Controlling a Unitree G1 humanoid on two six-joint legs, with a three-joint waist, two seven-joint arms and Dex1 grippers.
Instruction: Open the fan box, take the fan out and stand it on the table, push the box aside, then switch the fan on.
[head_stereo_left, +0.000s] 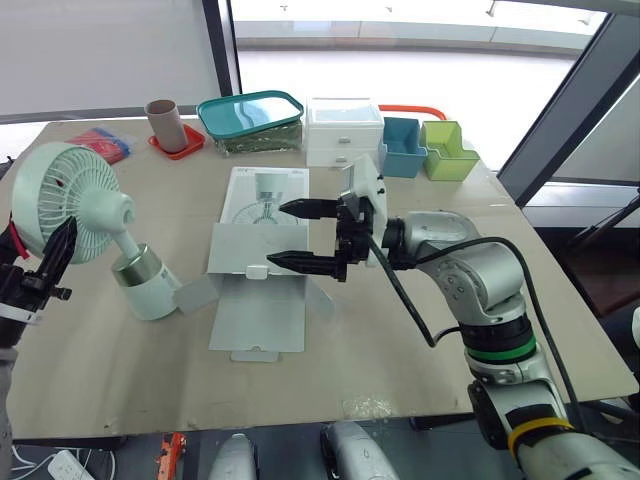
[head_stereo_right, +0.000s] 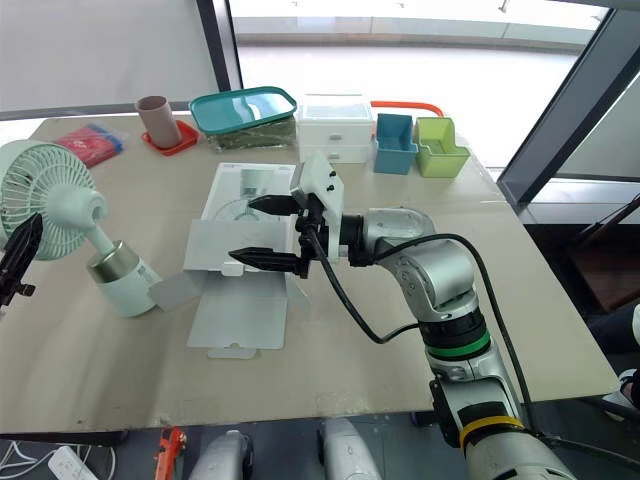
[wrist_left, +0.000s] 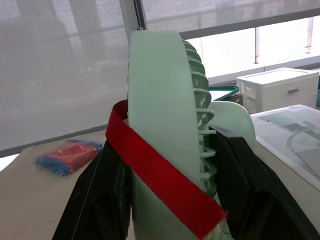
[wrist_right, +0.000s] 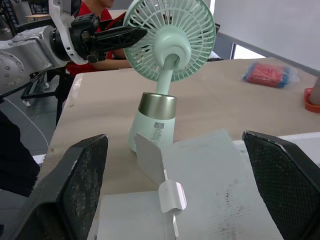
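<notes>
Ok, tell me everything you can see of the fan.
The fan is a small pale mint-green desk fan, plastic by its look: a round grilled head, a short neck, a metallic band and a rounded base with a small label. It is out of the box and leans, head toward the robot's left, base on the table beside an open box flap. The left gripper is shut on the head's rim, fingers either side. A red strip crosses the rim.
</notes>
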